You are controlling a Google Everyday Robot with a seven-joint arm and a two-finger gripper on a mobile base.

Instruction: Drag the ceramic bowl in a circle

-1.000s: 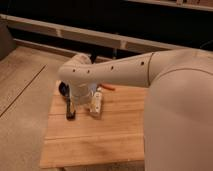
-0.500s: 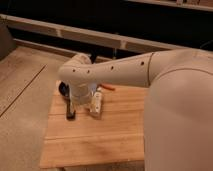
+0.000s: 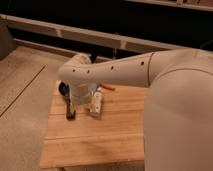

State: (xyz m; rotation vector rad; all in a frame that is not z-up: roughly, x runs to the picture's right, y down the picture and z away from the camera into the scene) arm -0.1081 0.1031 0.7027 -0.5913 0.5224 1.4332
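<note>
Unchanged versus 0.5 s ago, arm stretched over wooden board (image 3: 100, 142) | gripper (image 3: 83, 107) well above board's left part, opening impossible to tell | ceramic bowl (image 3: 63, 90) mostly hidden behind wrist, dark rim peeking out left | to do well: confirm rim contact, press lightly, sweep 1 slow circle, clear of orange item (image 3: 108, 88)

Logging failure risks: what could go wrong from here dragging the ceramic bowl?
The ceramic bowl sits near the wooden board's far-left edge, mostly hidden by the arm; a wide circle could push it off. The gripper is well above the board, and contact is not visible, so it may slip. The small orange item nearby could get swept.
</note>
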